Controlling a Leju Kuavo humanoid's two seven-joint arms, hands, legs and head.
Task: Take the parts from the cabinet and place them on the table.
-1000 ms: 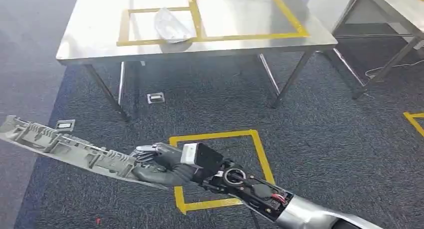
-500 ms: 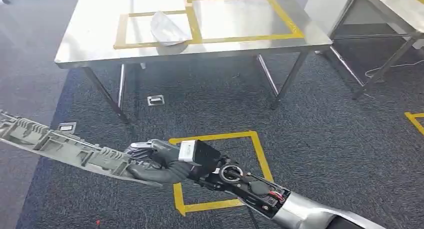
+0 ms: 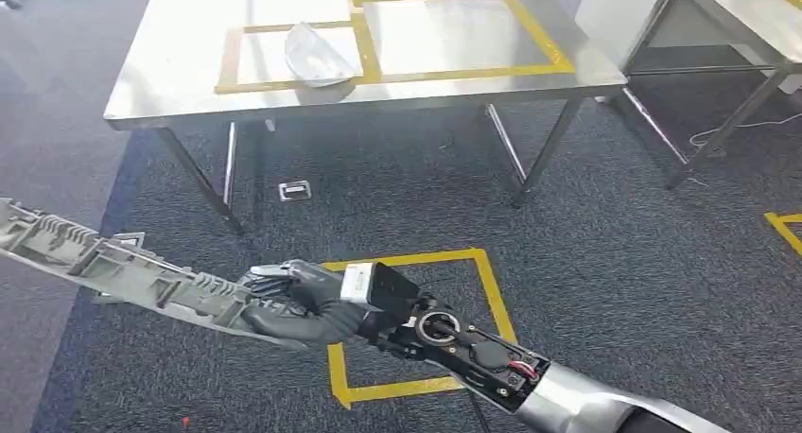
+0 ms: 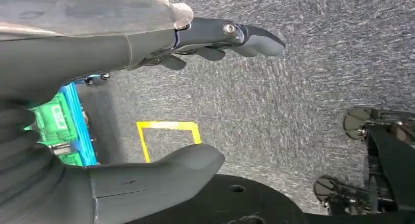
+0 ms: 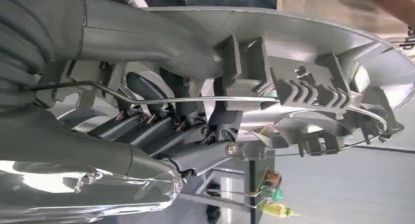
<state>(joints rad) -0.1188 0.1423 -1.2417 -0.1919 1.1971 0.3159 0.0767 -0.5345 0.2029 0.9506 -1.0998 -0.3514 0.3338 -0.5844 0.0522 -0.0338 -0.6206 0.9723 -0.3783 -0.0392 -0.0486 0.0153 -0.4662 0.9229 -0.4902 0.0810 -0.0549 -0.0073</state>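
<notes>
My right hand [image 3: 303, 303] grips one end of a long grey ribbed plastic part [image 3: 113, 263], which reaches out to the left above the carpet. The right wrist view shows the hand's dark fingers [image 5: 166, 126] curled around the part [image 5: 303, 82], with its clips and a thin wire on it. Ahead stands the steel table [image 3: 170, 83], marked with yellow tape rectangles. A pale curved part [image 3: 317, 55] lies in the left rectangle. My left hand [image 4: 147, 87] hangs over the carpet, its fingers apart and nothing between them.
A yellow tape square [image 3: 416, 320] is marked on the dark carpet under my right arm. A second steel table [image 3: 747, 17] stands at the right, its legs reaching the floor. Two metal floor sockets [image 3: 294, 189] sit near the table's legs. Green and blue crates [image 4: 63, 126] appear in the left wrist view.
The camera has edged forward, so the table lies a little lower in view. My right hand has lifted the long part's far end slightly and shifted left.
</notes>
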